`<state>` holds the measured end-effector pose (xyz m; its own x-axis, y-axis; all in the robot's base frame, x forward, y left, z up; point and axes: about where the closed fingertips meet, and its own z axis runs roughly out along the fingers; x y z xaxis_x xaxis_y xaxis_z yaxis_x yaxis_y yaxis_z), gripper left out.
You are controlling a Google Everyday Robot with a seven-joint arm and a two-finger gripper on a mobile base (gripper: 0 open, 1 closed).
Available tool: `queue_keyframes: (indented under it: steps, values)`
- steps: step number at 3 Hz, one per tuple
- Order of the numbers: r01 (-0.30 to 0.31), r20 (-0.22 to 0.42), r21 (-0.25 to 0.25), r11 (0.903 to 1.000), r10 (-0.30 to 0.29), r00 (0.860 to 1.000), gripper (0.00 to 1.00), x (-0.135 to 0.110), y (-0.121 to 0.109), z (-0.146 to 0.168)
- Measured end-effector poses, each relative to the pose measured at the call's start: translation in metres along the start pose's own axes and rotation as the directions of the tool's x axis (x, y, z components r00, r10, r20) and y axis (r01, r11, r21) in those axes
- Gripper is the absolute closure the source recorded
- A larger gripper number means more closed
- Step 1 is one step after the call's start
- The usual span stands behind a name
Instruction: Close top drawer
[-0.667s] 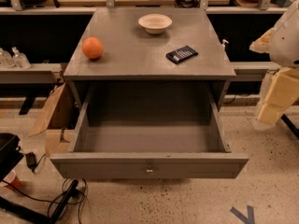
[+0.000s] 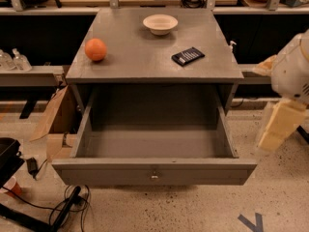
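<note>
The top drawer of the grey cabinet is pulled far out and is empty inside. Its flat front faces me, with one small round metal knob at its centre. My gripper is the cream-coloured part hanging at the right edge of the camera view under the white arm. It is to the right of the drawer's right side wall, apart from it and holding nothing that I can see.
On the cabinet top lie an orange, a white bowl and a black phone-like object. A cardboard box stands to the left of the cabinet. Cables and black gear lie on the floor at the lower left.
My arm and gripper at the right have moved down a little. The drawer stands open as before.
</note>
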<state>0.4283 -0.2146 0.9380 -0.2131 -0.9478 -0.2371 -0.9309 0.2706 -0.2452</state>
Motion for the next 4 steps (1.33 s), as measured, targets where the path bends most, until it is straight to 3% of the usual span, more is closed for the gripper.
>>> queue_keyframes:
  steps: [1,2,3,4]
  values:
    - [0.003,0.072,0.002,1.0,-0.004,0.997,0.18,0.008,0.037,0.039]
    - [0.001,0.147,-0.023,0.9997,0.002,0.989,0.41,0.015,0.077,0.1]
    - [0.011,0.181,-0.068,0.9976,0.001,0.983,0.65,0.028,0.119,0.177]
    - [0.041,0.184,-0.139,0.9894,-0.015,0.983,0.88,0.035,0.163,0.243]
